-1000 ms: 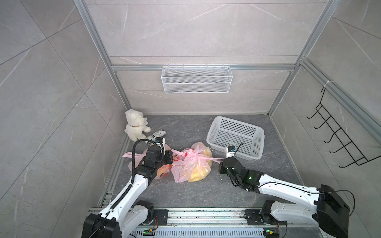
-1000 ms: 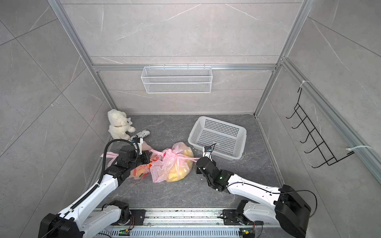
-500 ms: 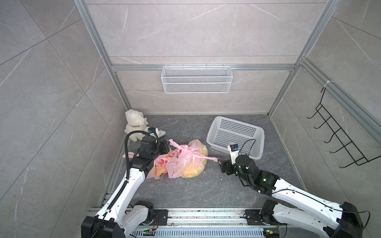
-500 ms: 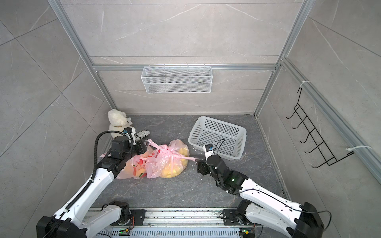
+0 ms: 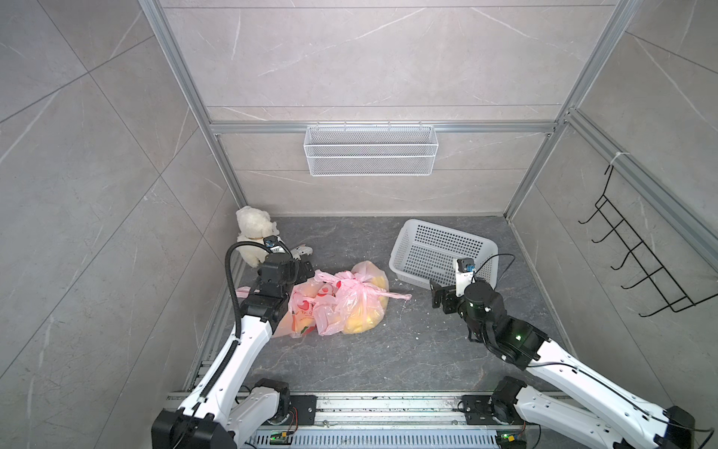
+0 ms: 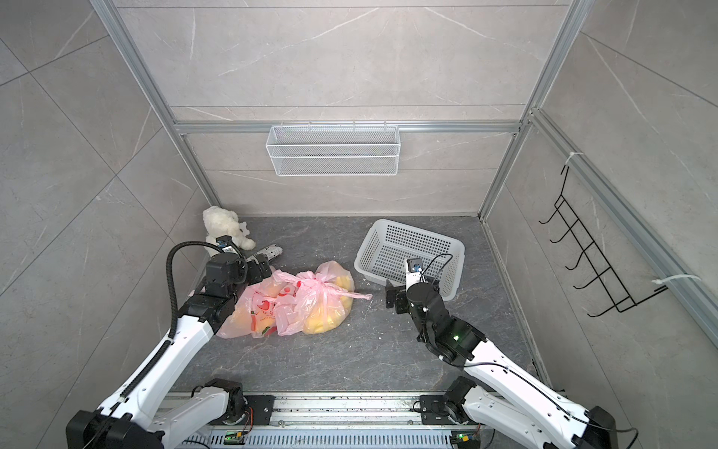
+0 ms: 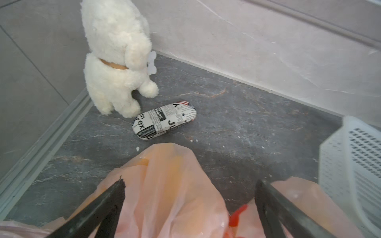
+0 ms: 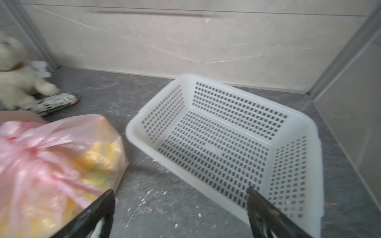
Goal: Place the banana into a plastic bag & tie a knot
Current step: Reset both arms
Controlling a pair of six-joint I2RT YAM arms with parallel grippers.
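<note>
A pink plastic bag (image 5: 342, 307) (image 6: 299, 307) lies on the dark floor left of centre, its neck gathered into a knot (image 5: 359, 287). The yellow banana (image 5: 364, 320) (image 8: 97, 158) shows through the film. My left gripper (image 5: 303, 268) (image 7: 189, 185) hangs open over the bag's left end; its jaws stand wide apart, with the bag's film (image 7: 171, 185) below and between them, not pinched. My right gripper (image 5: 437, 297) (image 8: 180, 191) is open over bare floor between the bag and the basket, holding nothing. A loose pink tail (image 5: 400, 296) points toward it.
A white perforated basket (image 5: 443, 252) (image 8: 226, 134) stands at the back right, close to my right gripper. A white plush toy (image 5: 254, 233) (image 7: 117, 61) and a newsprint-patterned case (image 7: 164, 121) sit in the back left corner. A wire shelf (image 5: 371, 149) hangs on the back wall, and a black hook rack (image 5: 637, 264) on the right wall.
Both grippers have opened and let go of the bag's pink ends. The right arm drew back to the right, away from the bag. The left gripper and the bag shifted left and back.
</note>
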